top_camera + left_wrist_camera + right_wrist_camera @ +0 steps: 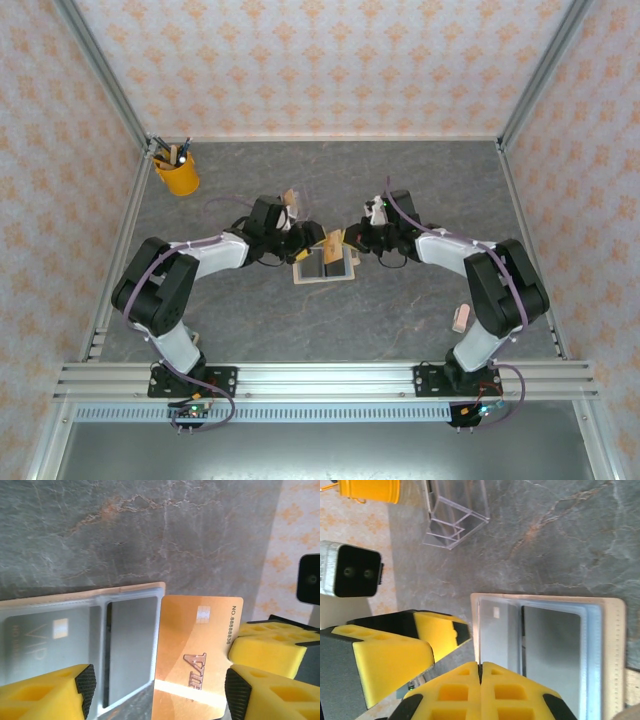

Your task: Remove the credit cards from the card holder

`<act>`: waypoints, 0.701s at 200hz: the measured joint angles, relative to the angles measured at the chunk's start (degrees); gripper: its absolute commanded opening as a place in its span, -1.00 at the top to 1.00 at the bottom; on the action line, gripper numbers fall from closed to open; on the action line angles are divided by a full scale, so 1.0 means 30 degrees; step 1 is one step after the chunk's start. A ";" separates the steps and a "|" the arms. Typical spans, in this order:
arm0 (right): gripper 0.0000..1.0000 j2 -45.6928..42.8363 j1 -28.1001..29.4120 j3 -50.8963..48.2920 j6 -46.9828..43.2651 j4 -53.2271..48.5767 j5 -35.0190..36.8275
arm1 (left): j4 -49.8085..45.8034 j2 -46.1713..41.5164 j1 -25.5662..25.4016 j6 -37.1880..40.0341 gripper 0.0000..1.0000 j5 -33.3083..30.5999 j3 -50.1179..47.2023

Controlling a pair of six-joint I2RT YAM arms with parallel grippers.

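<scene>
Gold card (197,655) runs off-frame between left gripper's (160,682) parted fingers; right gripper (480,672) is closed, any pinch hidden; card holder (615,655) cropped.

Grey marbled table (400,330) with open card holder (322,270) at centre, yellow pen cup (177,175) far-left

left hand (318,240), right hand (356,245) and gold card (195,655) crowd the card holder (323,270); nearer table (330,330) is free.
</scene>
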 measured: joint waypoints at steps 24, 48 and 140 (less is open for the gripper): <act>1.00 -0.0015 -0.0007 -0.0036 0.0430 0.0619 -0.0546 | 0.1960 0.0073 0.0000 -0.0889 -0.51 0.0925 -0.0335; 1.00 -0.0015 -0.0036 -0.0189 0.0991 0.1384 -0.1107 | 0.3432 0.0109 0.0000 -0.1479 -0.51 0.1647 -0.0466; 1.00 -0.0015 -0.0379 -0.0546 0.2113 0.2761 -0.1690 | 0.5384 0.0117 0.0109 -0.2463 0.28 0.2215 -0.1078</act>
